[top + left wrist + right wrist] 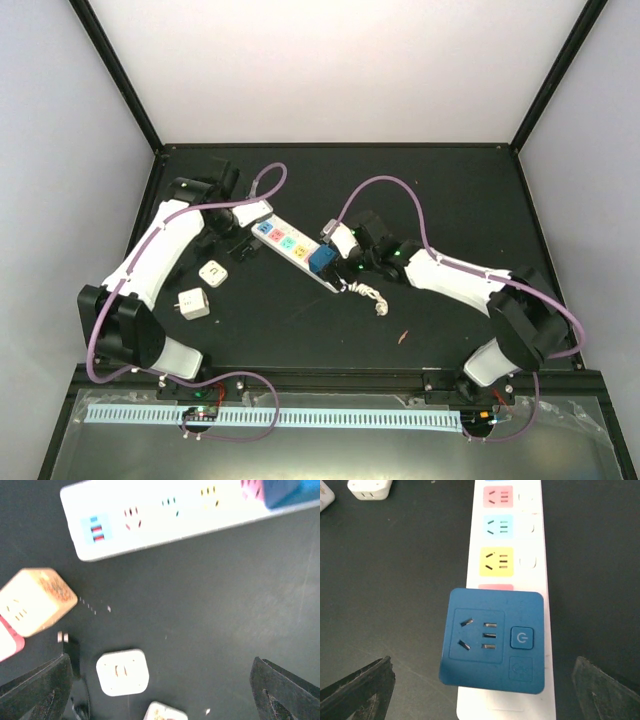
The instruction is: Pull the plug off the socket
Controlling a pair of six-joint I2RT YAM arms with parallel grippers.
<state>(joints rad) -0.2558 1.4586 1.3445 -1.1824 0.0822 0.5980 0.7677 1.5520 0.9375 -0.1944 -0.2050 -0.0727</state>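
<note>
Our right gripper (482,692) hangs wide open, its dark fingers (357,690) showing at the two bottom corners of the wrist view and touching nothing. Directly beneath it sits the plug (492,640), a blue cube with its own outlet face and a square button on top. It is seated on the end of the socket (535,540) where the bundled cord (372,293) comes out.

Our left gripper (160,695) is open too. It hovers over the bare table (450,200) near the other end of the socket, with loose white adapters (213,273) lying below it, apart from the socket.

Beyond the plug, the socket runs away from the right wrist camera: a sliver of pink just behind the blue cube, then yellow, blue and pink outlets in a row, all free.

We judge the step in hand to be the grasp, which is not yet made. To do it well, we should:

- lower the right gripper until the fingers straddle the cube low on its two flat sides;
- centre it so both fingers meet the plug together and do not twist it;
- close firmly, then pull straight along the pins, away from the socket's face, with no rocking.

The socket looks light and may rise with the plug. Our left gripper would do well to press down on the free end first.
</note>
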